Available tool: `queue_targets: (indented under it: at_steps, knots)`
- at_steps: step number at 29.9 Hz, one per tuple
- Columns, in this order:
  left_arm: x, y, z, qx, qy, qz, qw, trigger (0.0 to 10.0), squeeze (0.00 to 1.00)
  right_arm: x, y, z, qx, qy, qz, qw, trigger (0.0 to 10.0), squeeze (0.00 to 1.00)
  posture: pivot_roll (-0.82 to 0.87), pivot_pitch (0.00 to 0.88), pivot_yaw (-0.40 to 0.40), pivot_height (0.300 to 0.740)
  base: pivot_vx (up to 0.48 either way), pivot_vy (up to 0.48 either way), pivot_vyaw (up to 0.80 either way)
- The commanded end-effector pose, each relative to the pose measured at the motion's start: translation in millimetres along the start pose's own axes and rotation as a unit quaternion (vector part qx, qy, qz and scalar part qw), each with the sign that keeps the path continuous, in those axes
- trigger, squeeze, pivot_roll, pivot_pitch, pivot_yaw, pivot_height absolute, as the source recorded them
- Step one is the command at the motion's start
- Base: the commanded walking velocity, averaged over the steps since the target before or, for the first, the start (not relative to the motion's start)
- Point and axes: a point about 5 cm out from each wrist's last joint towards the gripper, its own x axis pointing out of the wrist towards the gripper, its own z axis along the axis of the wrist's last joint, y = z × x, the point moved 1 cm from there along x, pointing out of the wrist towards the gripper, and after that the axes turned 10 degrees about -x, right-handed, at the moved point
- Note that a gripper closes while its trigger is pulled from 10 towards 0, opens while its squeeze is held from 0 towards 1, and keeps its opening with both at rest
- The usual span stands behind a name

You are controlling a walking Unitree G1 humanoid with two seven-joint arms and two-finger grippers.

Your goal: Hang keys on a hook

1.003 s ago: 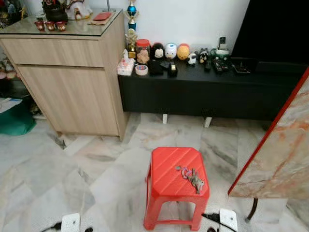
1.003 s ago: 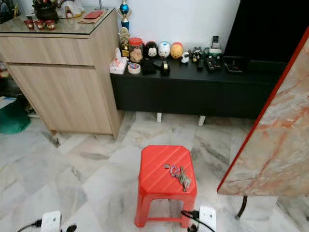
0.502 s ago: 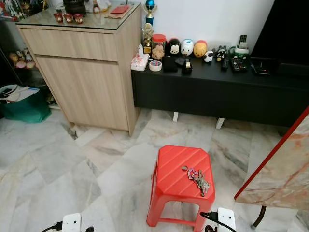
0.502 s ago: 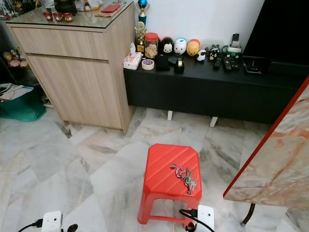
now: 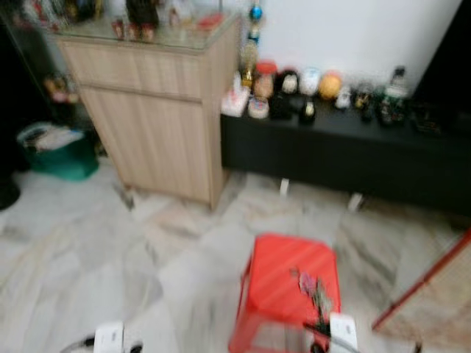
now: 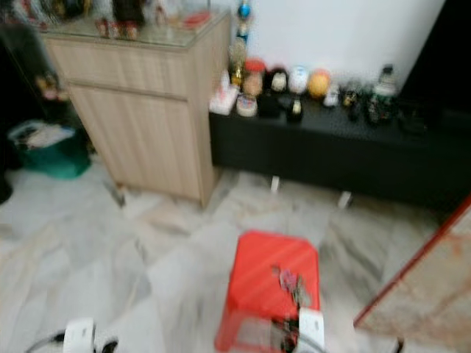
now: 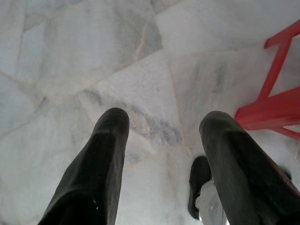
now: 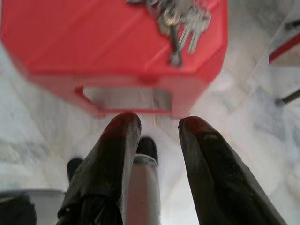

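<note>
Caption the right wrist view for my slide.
Open right gripper hangs empty above the marble floor, short of a red stool carrying the keys.

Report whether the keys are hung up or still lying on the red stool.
Still lying: the bunch of metal keys rests flat on the red plastic stool, right claw open above the floor.

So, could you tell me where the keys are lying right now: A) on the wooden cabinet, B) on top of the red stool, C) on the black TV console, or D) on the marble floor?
B: the keys lie in a bunch on the flat top of the red stool.
</note>
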Motion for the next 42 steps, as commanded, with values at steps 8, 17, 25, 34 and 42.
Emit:
queue_targets:
  at_steps: [8,17,25,34,42]
  knots:
    - [0.0,-5.5,-3,0.007,0.007,-0.007,1.0,10.0,0.0,-0.3,-3.5,-1,0.008,-0.001,-0.01,1.0,10.0,0.0,0.08,0.0,-0.022,0.728,0.217,0.0,0.0]
    - [0.7,-5.4,0,0.004,0.002,-0.007,1.0,10.0,0.0,1.1,-7.6,18,0.026,-0.042,-0.026,0.998,10.0,0.0,0.08,0.0,-0.025,0.728,0.0,0.0,0.0]
    - [3.8,-9.2,32,0.027,-0.089,-0.027,0.995,10.0,0.0,0.3,-16.6,59,0.05,-0.135,-0.039,0.989,10.0,0.0,0.07,0.0,-0.032,0.728,0.0,0.0,0.0]
    - [-16.4,-54.7,123,0.077,-0.334,-0.118,0.932,10.0,0.0,-7.2,-24.1,85,0.032,-0.229,-0.036,0.972,10.0,0.0,0.05,0.0,-0.042,0.728,0.0,0.0,0.0]
    - [-48.0,-62.9,124,0.078,-0.387,-0.149,0.907,10.0,0.0,-17.8,-16.4,93,-0.028,-0.301,-0.025,0.953,10.0,0.0,0.04,0.0,-0.041,0.728,0.0,0.0,0.0]
